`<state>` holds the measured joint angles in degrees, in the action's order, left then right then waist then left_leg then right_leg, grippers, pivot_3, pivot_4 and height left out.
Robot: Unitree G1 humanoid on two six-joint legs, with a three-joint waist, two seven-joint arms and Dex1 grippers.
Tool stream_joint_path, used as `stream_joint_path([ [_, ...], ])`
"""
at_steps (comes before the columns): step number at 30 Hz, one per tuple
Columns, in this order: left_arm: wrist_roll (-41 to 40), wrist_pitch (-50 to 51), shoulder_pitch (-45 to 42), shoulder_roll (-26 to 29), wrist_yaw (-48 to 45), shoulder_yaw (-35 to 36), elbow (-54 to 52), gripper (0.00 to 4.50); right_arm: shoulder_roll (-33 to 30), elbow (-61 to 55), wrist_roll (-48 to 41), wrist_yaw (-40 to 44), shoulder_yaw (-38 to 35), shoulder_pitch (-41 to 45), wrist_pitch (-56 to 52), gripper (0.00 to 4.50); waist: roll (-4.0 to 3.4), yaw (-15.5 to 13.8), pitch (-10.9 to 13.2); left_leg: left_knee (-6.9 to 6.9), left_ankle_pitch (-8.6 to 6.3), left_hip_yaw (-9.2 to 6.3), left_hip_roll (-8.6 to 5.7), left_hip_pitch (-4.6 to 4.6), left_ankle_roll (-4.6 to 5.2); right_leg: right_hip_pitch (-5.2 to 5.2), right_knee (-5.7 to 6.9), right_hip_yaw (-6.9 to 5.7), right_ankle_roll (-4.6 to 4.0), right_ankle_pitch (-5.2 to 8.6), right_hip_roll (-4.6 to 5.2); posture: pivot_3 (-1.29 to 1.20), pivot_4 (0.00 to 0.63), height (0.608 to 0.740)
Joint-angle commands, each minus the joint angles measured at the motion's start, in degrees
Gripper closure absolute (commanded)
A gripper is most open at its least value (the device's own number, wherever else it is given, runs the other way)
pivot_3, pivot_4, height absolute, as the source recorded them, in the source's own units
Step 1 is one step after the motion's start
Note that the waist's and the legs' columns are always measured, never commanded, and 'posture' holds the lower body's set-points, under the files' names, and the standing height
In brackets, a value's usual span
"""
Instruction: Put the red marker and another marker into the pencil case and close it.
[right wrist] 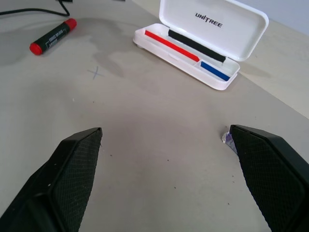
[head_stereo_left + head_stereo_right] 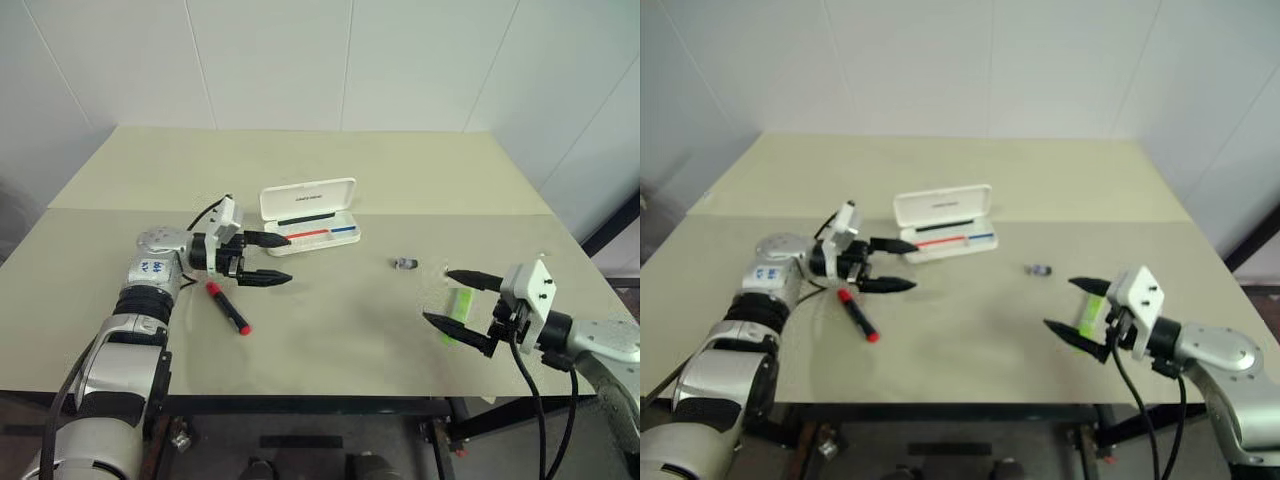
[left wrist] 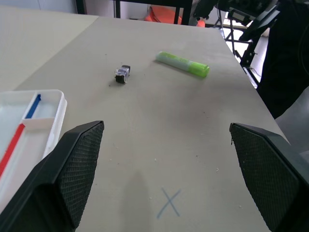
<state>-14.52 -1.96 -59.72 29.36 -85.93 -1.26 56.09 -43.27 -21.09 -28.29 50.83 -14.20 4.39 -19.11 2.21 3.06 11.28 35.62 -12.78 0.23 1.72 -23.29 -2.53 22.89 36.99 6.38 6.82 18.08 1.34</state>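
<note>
The white pencil case (image 2: pixel 310 215) lies open at mid-table, its lid standing up at the far side and red and blue stripes showing inside. My left gripper (image 2: pixel 289 259) hovers open just in front of the case's left end, with nothing between its fingers. The red marker (image 2: pixel 228 307) lies on the table below and to the left of that gripper. The light-green marker (image 2: pixel 458 303) lies at the right, near the front edge. My right gripper (image 2: pixel 437 294) stands open beside it, one finger crossing in front of it, and holds nothing.
A tiny grey-and-dark piece (image 2: pixel 404 264) lies between the case and the green marker. The table (image 2: pixel 330 350) is beige, with white walls behind it. Its front edge runs close under both arms. A cable hangs from each wrist.
</note>
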Motion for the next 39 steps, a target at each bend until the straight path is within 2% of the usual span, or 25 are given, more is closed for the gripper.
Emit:
stream_joint_path([
  [1, 1.71, -1.42, -3.74, -0.19, 0.19, 0.2, 1.93, 0.03, 0.9, -3.96, -1.14, -2.5, -1.86, -0.02, -0.13, 0.0, 0.05, 0.0, 0.03, 0.01, 0.0, -0.01, 0.01, 0.0, 0.0, 0.0, 0.0, -0.01, 0.0, 0.0, -0.02, 0.0, 0.15, 0.74],
  [8, 5.37, -2.96, -6.71, -2.35, 6.69, 0.32, 7.79, 0.03, 2.49, -7.69, -0.94, -6.47, -0.96, -0.65, -0.98, 0.0, 0.07, -0.21, 0.04, 0.01, 0.0, -0.01, -0.02, -0.01, 0.0, -0.01, -0.02, 0.0, 0.01, 0.0, 0.0, 0.0, 0.15, 0.74],
  [14, 14.85, -5.15, -10.64, -4.6, 24.15, -3.21, 14.06, 0.03, 2.76, -9.69, -1.33, -8.21, -1.19, -0.89, -1.94, 0.0, 0.17, -0.42, 0.1, 0.02, -0.01, -0.04, -0.02, -0.02, 0.01, 0.0, -0.02, -0.01, 0.03, -0.01, -0.01, 0.0, 0.15, 0.74],
  [21, 20.47, -2.48, -13.76, -8.99, 34.64, -4.85, 19.11, 0.03, 3.72, -9.53, -0.01, -9.62, -2.3, -1.79, -0.82, 0.0, 0.26, -1.14, 0.15, -0.01, -0.01, -0.02, -0.04, -0.04, 0.01, 0.0, -0.06, 0.0, 0.07, -0.01, -0.01, 0.0, 0.15, 0.74],
  [31, 25.32, -0.43, -15.48, -10.4, 44.56, -4.82, 21.33, 0.03, 5.24, -16.48, -0.43, -13.88, -5.7, -10.0, -1.62, 0.0, 0.35, -1.39, 0.2, -0.04, -0.04, -0.01, -0.06, -0.05, -0.01, 0.0, -0.08, 0.02, 0.12, 0.03, -0.01, 0.0, 0.15, 0.74],
  [39, 27.34, 0.02, -15.36, -11.3, 47.17, -4.97, 21.87, 0.03, 5.45, -16.89, -0.44, -14.88, -5.86, -10.72, -1.58, 0.0, 0.36, -1.37, 0.2, -0.03, -0.04, 0.0, -0.06, -0.03, -0.01, 0.0, -0.07, 0.02, 0.13, 0.02, -0.02, 0.0, 0.15, 0.74],
])
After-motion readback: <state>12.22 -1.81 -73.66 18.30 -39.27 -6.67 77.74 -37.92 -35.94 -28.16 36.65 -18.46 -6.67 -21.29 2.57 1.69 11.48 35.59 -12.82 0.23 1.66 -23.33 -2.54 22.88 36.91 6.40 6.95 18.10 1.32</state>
